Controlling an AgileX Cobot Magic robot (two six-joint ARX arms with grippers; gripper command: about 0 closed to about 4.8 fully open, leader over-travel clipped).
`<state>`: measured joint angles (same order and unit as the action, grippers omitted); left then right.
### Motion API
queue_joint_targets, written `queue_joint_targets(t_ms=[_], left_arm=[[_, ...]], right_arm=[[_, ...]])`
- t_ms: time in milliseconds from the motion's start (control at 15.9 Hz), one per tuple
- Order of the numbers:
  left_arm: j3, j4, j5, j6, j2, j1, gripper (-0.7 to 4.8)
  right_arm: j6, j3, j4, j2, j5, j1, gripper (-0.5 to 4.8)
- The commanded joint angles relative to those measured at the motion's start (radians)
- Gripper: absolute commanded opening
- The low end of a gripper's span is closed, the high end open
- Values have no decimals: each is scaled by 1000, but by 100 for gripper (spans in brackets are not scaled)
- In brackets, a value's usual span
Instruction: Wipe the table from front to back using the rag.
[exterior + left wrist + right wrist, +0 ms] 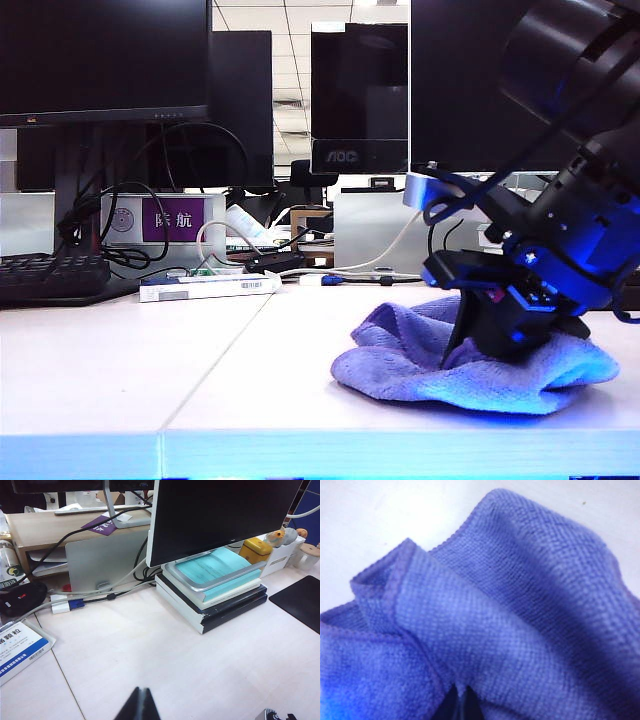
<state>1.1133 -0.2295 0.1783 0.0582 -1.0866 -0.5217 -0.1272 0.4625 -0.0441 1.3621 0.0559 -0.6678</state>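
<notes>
Nearest my exterior camera runs the table's pale blue front edge, and just behind it the purple rag lies bunched on the right panel. My right gripper presses down into the cloth, jaws clenched on a fold of it. I judge the wipe is under way, with the rag near the front; the next move calls for pushing it away toward the monitors while keeping it pressed flat. Only the right wrist view shows the ribbed weave and hem up close. My left gripper, fingertips pinched together and empty, hangs over bare table, facing the stacked books the exterior view misses.
</notes>
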Motion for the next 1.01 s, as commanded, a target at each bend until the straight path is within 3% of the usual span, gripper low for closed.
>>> queue_joint_targets(t_ms=[63, 126, 440, 629, 944, 1007], left_arm=[[6, 6, -1, 2, 2, -1, -4], [6, 6, -1, 2, 2, -1, -4], [6, 6, -1, 2, 2, -1, -4], [6, 6, -1, 2, 2, -1, -4], [6, 6, -1, 2, 2, -1, -4], [6, 6, -1, 2, 2, -1, -4]], right_arm=[[-21, 0, 203, 18, 138, -4, 120], [-23, 32, 242, 11, 142, -4, 138], [-23, 138, 335, -31, 137, -3, 133], [-22, 181, 356, -33, 114, 3, 16], [0, 280, 359, -33, 96, 22, 13], [1, 303, 361, -33, 97, 29, 35]])
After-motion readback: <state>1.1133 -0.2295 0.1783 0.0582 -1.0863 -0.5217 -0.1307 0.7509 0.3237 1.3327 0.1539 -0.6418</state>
